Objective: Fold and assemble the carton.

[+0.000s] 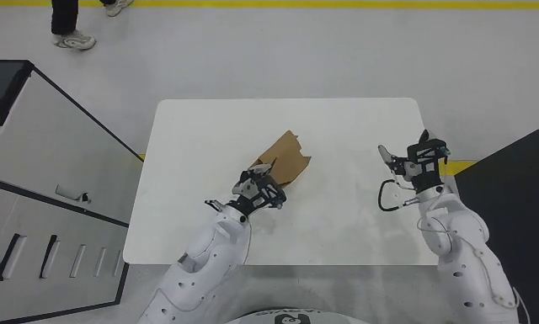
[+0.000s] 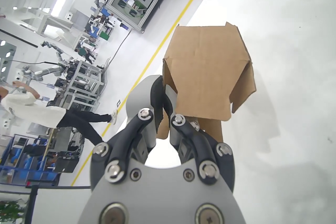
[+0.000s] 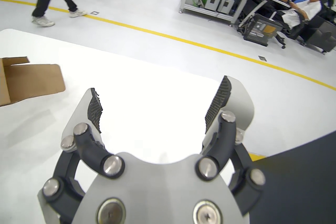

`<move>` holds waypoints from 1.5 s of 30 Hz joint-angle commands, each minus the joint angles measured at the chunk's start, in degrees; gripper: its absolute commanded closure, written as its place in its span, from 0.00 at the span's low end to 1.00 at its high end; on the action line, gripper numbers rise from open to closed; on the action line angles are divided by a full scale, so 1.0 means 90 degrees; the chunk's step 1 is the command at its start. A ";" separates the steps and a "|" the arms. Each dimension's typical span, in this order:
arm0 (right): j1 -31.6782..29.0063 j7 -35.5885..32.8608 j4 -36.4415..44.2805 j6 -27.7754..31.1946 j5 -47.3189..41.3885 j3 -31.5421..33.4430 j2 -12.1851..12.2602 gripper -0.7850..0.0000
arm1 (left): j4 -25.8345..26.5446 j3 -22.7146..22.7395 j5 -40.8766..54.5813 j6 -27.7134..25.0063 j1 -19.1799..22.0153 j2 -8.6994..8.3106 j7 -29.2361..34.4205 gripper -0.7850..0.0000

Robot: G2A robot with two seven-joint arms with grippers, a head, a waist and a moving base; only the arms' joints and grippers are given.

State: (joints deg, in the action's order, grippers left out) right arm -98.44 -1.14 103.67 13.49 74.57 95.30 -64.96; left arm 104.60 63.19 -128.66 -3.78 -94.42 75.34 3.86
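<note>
Left portion of the worktop (image 1: 337, 122): my left gripper (image 1: 257, 188) stands over the surface a little left of the middle and closer to the near edge than to the far one; its jaws are closed down on a side wall of the carton (image 1: 286, 156), gripping the brown board at the carton's near end; in the left wrist view the gripper (image 2: 164, 101) has one finger (image 2: 143, 101) outside the wall and the other inside the carton (image 2: 207, 72).

Centre: the carton extends from that grip towards the middle of the worktop and points at the far right corner; it is only partly formed, its body opened into a sleeve with loose flaps standing out at the far end and along one side (none tucked in); it sits tilted and throws a shadow on the white surface; whether its far end touches the worktop I cannot tell.

Right portion: my right gripper (image 1: 404, 151) hangs close to the right edge, about halfway along it and well apart from the carton; in the right wrist view the gripper (image 3: 160, 93) is spread wide, its ribbed pads (image 3: 95, 107) bare with nothing between them; one carton flap (image 3: 29, 80) shows at that view's margin.
</note>
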 commanded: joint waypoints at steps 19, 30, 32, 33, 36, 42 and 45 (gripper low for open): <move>0.0485 -0.0998 -0.0226 0.4183 -0.0866 0.0926 0.0347 0.00 | 0.0622 0.0499 0.0424 -0.1717 -0.0014 -0.0195 -0.0600 1.00; 0.1019 -0.2575 -0.1033 0.4946 -0.3749 -0.0352 0.0807 0.00 | 0.0655 0.0754 0.0910 -0.3076 0.0222 -0.0345 -0.1453 1.00; 0.1171 -0.3273 -0.1059 0.4946 -0.4644 -0.0572 0.1001 0.00 | 0.0675 0.0808 0.1004 -0.3290 0.0241 -0.0375 -0.1589 1.00; 0.1222 -0.3647 -0.1085 0.4946 -0.5124 -0.0699 0.1094 0.00 | 0.0680 0.0845 0.1021 -0.3321 0.0240 -0.0389 -0.1615 1.00; 0.1438 -0.4777 -0.1182 0.4946 -0.6480 -0.0937 0.1358 0.00 | 0.0687 0.0893 0.1135 -0.3459 0.0239 -0.0422 -0.1690 1.00; 0.1552 -0.5017 -0.1343 0.4946 -0.7243 -0.1276 0.1620 0.00 | 0.0707 0.0913 0.1159 -0.3462 0.0279 -0.0454 -0.1655 1.00; 0.1552 -0.5017 -0.1343 0.4946 -0.7243 -0.1276 0.1620 0.00 | 0.0707 0.0913 0.1159 -0.3462 0.0279 -0.0454 -0.1655 1.00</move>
State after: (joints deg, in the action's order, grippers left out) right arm -84.48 -46.22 91.57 58.00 9.39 83.81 -50.38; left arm 110.97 71.40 -118.26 -34.93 -91.90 71.25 -11.01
